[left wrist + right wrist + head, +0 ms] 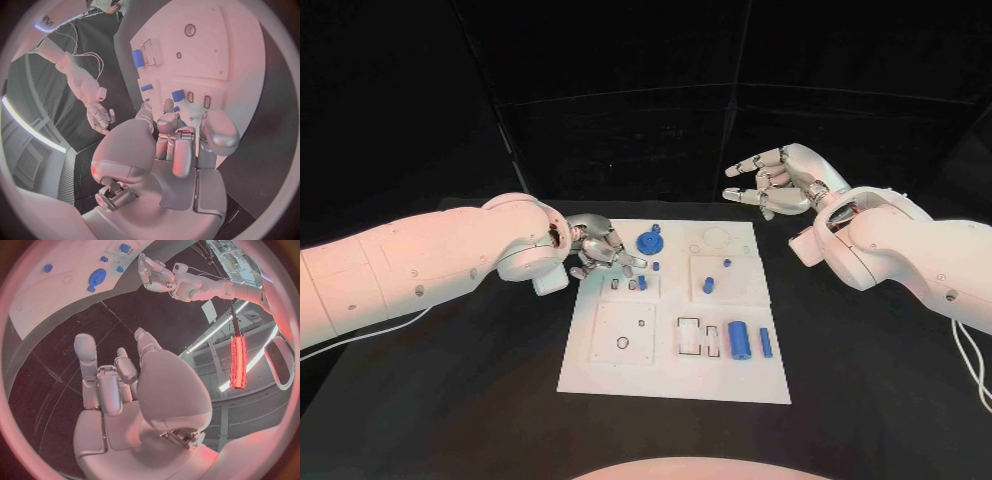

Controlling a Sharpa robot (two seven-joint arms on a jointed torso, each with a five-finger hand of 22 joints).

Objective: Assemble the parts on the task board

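Right below the curled, empty left hand point(596, 250) small blue parts point(643, 283) are seen on the task board point(675, 380), while nothing is held by the spread right hand point(776, 180).

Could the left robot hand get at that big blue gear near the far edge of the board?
Probably yes: the left robot hand hovers nearly closed just beside the blue gear, with nothing between them.

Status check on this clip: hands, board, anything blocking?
Left hand over task board's left edge, fingers curled, holding nothing visible. Right hand open, raised beyond board. Blue parts mostly loose on board. Nothing blocking.
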